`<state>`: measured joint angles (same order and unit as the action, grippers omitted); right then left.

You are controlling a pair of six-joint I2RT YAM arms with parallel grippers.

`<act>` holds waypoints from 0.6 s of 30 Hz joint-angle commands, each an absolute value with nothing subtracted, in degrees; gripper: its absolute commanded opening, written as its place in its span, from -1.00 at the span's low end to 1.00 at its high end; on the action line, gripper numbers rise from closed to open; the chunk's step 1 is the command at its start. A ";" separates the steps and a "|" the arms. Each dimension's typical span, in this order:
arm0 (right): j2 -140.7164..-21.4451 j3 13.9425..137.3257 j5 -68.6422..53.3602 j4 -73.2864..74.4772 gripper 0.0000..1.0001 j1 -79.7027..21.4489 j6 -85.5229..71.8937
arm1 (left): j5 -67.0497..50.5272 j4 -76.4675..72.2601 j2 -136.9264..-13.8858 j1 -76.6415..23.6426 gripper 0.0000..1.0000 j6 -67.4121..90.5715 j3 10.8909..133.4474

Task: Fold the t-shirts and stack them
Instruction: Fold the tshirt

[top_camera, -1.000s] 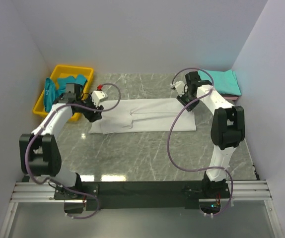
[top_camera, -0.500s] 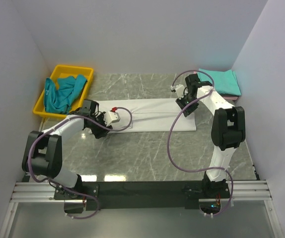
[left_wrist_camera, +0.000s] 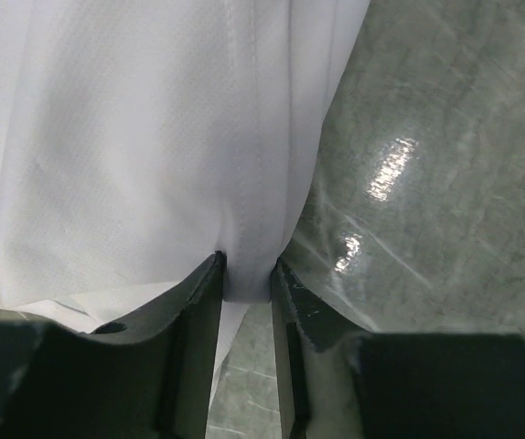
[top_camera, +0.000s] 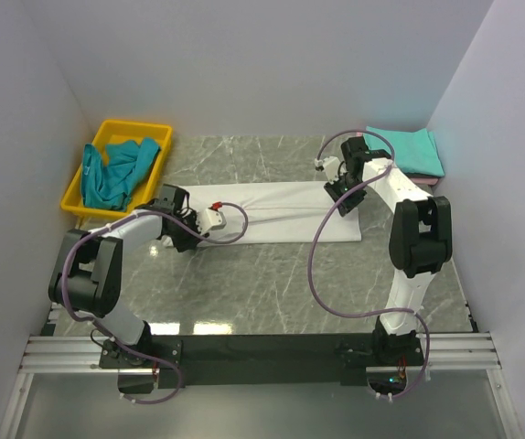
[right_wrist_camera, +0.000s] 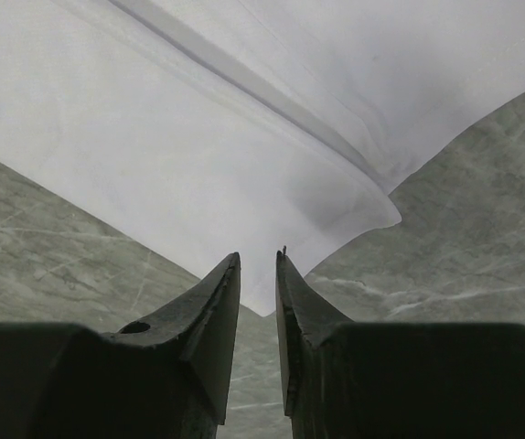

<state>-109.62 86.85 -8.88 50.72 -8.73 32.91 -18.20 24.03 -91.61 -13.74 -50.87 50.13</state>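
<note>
The white t-shirt lies folded into a long strip across the middle of the table. My left gripper is at its left end, shut on a bunched fold of the white cloth. My right gripper is low over the shirt's near right corner. Its jaws stand a narrow gap apart, and the flat cloth shows through that gap. A crumpled teal t-shirt lies in the yellow tray. A folded teal t-shirt sits on a pink one at the back right.
The yellow tray stands at the back left against the wall. White walls close in the grey marble table on three sides. Purple cables loop from both wrists over the table.
My left arm swung from the tray's edge down to the shirt's left end and closed on the cloth. The right gripper stayed low over the shirt's near right corner and narrowed slightly.
</note>
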 commanded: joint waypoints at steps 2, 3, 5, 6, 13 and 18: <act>-107.84 87.36 -8.79 51.59 -0.41 -8.70 33.49 | -20.83 28.29 -89.83 -13.80 -0.36 -52.29 53.96; -107.84 87.36 -8.79 51.59 -0.41 -8.70 33.66 | -21.18 28.91 -89.56 -13.71 -0.39 -52.38 54.49; -107.84 87.36 -8.61 51.68 -0.41 -8.61 33.75 | -21.62 30.92 -89.47 -13.62 -0.33 -52.82 55.98; -107.93 87.36 -8.61 51.59 -0.41 -8.70 33.84 | -21.71 31.11 -89.56 -13.62 -0.26 -52.74 56.42; -108.19 87.80 -8.26 51.50 -0.42 -8.70 34.19 | -22.50 32.43 -91.84 -12.83 -0.70 -52.91 59.14; -107.93 86.93 -8.09 50.89 -0.42 -8.61 34.28 | -24.69 32.25 -92.98 -11.17 -0.99 -50.98 64.06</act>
<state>-109.62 86.85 -8.49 50.87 -8.73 33.63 -21.30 32.23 -92.18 -12.34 -51.59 59.05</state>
